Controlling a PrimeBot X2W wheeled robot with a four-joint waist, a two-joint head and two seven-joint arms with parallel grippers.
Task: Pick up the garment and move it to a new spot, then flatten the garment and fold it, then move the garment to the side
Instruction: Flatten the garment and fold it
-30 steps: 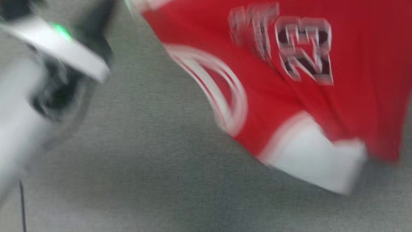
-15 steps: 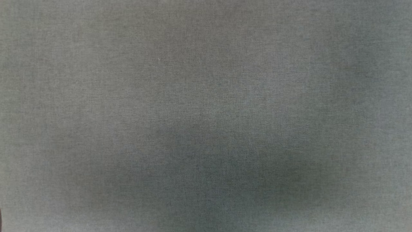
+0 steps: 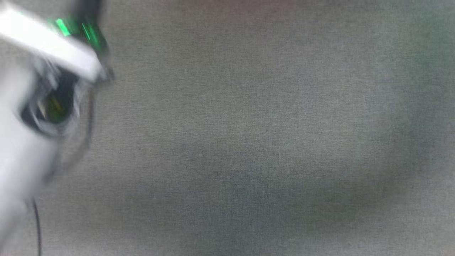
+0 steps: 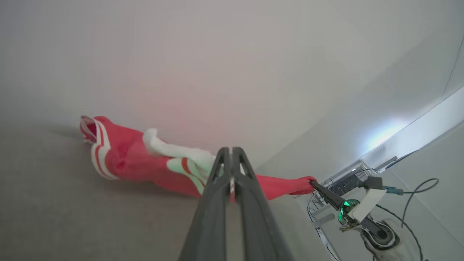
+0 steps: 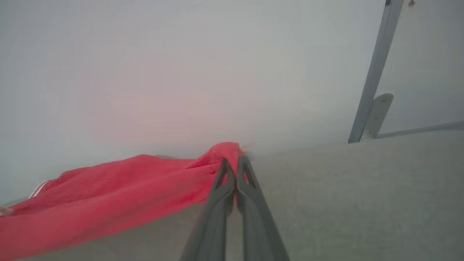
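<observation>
We've got the garment [image 4: 127,159] strung along the counter's [image 3: 249,124] wall-side edge. The left claw [image 4: 229,154] looks pinched shut at its white panel, and the right claw [image 5: 235,163] is clamped on a red corner. We read this as the flattening step. Next, both claws need to draw back toward the near side and lower together, fabric taut, before letting go.
</observation>
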